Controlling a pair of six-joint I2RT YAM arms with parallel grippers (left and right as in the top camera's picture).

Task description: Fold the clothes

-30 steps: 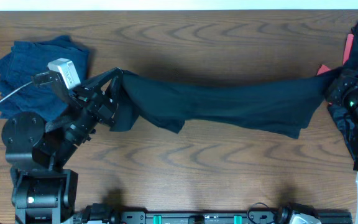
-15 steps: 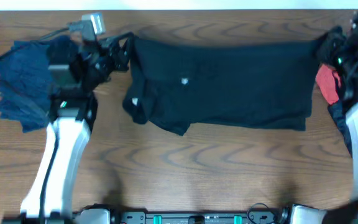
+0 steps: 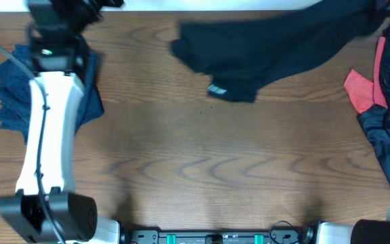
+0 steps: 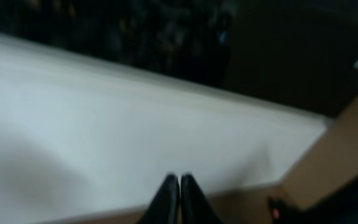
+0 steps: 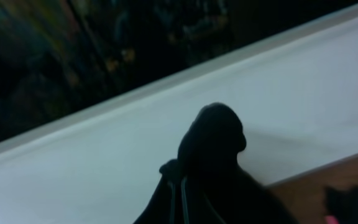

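A black garment (image 3: 263, 51) with a small white label hangs stretched across the far middle and right of the table. Its right end runs up to my right gripper at the far right edge. In the right wrist view the right gripper (image 5: 182, 186) is shut on a bunch of this black fabric (image 5: 213, 137). The garment's left end (image 3: 178, 47) hangs free. My left gripper (image 4: 179, 180) is shut and empty, raised over the far left edge with a white wall in front of it. A coral-red piece (image 3: 361, 91) lies at the right with more dark clothes (image 3: 381, 129).
A pile of blue clothing (image 3: 12, 88) lies at the far left, under the stretched-out left arm (image 3: 42, 129). A white wall (image 4: 135, 124) runs along the table's far edge. The arm bases stand at the near edge.
Both arms rose toward the far edge, lifting the black garment. Its left end came out of the left gripper, and it now hangs from the right gripper only.
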